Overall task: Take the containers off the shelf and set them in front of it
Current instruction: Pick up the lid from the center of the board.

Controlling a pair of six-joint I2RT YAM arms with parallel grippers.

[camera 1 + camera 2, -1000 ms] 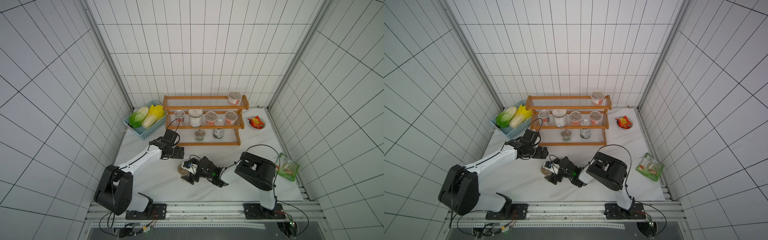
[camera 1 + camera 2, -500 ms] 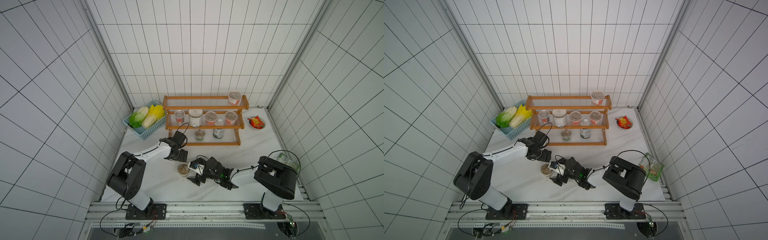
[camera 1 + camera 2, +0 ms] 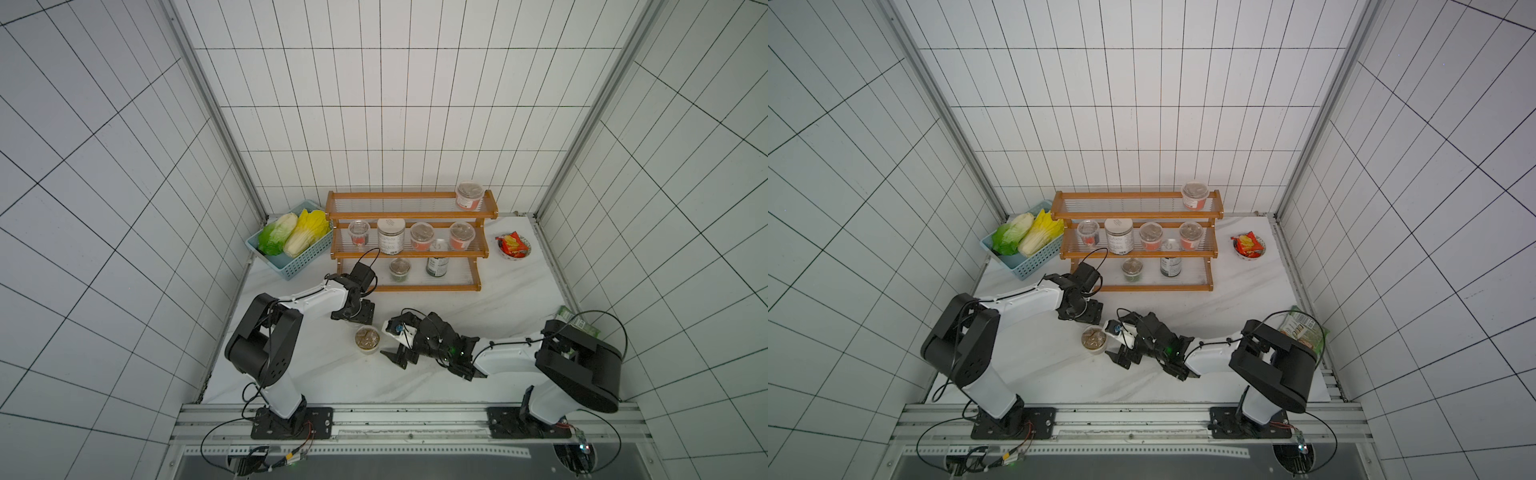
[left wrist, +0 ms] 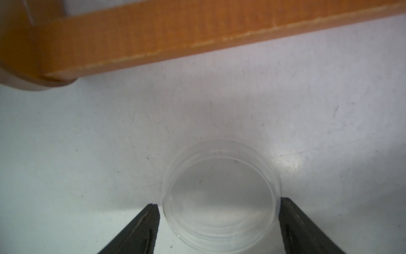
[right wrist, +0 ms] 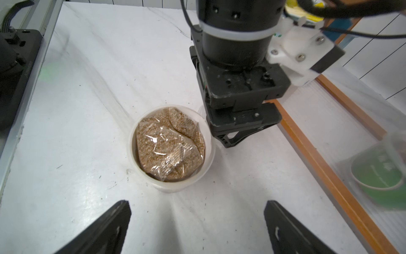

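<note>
Tan cup (image 3: 367,338) sits at 6 o'clock of the shelf (image 3: 415,287), seven to go; my right fingers (image 5: 105,228) are spread, my left fingers (image 4: 142,226) flank a clear lid (image 4: 219,198), can't tell if they're pinching.

One cup (image 3: 367,338) before the shelf (image 3: 432,287)

Moved left gripper (image 3: 360,320) down over a clear lid (image 4: 219,193), jaws narrower, pulled right gripper (image 3: 397,358) back from the brown-filled cup (image 3: 368,338), arm swung outward.
</note>
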